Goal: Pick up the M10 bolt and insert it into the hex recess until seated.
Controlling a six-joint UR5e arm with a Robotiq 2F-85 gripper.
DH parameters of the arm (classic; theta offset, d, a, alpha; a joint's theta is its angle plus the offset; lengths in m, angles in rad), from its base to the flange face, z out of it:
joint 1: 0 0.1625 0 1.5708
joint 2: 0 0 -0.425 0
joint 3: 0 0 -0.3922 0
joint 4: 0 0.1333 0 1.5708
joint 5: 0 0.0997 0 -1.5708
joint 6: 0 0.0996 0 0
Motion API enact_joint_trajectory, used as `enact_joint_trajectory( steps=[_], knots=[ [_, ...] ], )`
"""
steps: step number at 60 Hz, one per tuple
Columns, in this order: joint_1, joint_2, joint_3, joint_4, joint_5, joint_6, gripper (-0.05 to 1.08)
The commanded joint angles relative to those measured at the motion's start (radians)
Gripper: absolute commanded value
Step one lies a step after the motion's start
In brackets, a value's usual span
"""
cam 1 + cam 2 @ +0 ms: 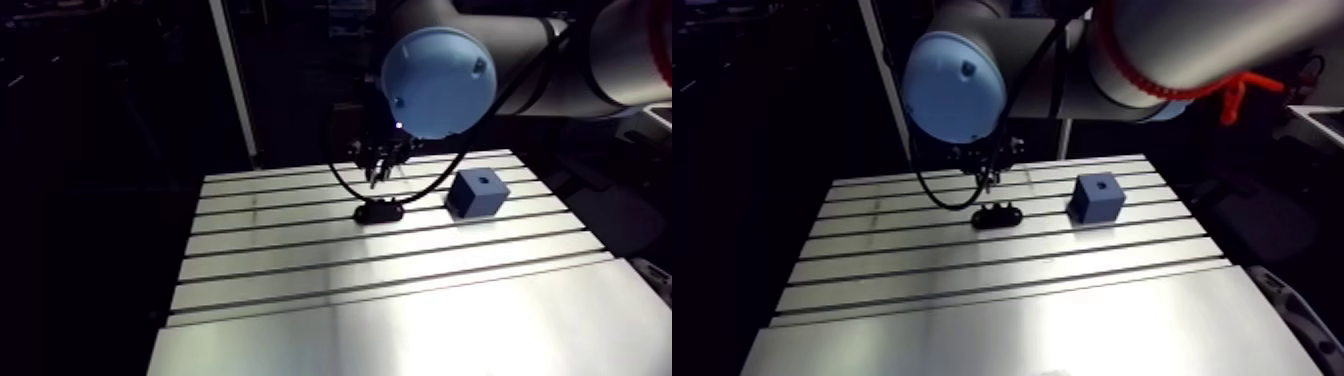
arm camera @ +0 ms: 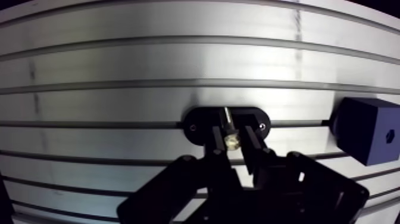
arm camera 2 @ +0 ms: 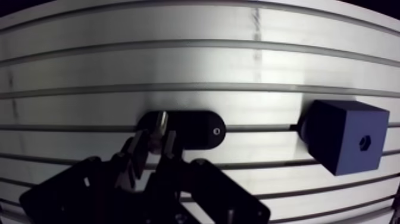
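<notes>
place: robotics lab bench | silver slotted aluminium table [image 2: 119, 65] is stretching under the gripper [image 2: 231, 136] | black oval mounting plate [image 2: 199, 126] is lying directly beneath the gripper | dark-blue cube block [image 2: 363, 137] is standing off to the gripper's side

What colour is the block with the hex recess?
The block is dark blue, clearest in the wrist view.

Slotted table [image 1: 300, 262] gleams under strong light — its near part a smooth, slotless sheet [image 1: 420, 330]. Behind it a pale post [image 1: 232, 80] rises — all else dark.
</notes>
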Motion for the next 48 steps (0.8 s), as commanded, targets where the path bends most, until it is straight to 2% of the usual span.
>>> enact_joint_trajectory(
  steps=[1,12,15,23,25,29,38,41,42,48],
  knots=[
    [0.002,-0.027,-0.045,0.066,0.001,-0.033,0.76],
    [0.0,-0.062,-0.109,0.169,-0.002,-0.083,0.76],
    [-0.003,-0.075,-0.167,0.284,-0.004,-0.101,0.76],
    [-0.017,-0.091,-0.245,0.427,-0.009,-0.104,0.76],
    [-0.038,-0.098,-0.289,0.505,-0.012,-0.104,0.76],
    [-0.059,-0.1,-0.331,0.586,-0.014,-0.105,0.76],
    [-0.092,-0.099,-0.388,0.681,-0.019,-0.115,0.76],
    [-0.121,-0.096,-0.403,0.692,-0.027,-0.131,0.76],
    [-0.135,-0.094,-0.405,0.694,-0.036,-0.14,0.76],
    [-0.162,-0.087,-0.406,0.707,-0.056,-0.168,0.76]
  ],
)
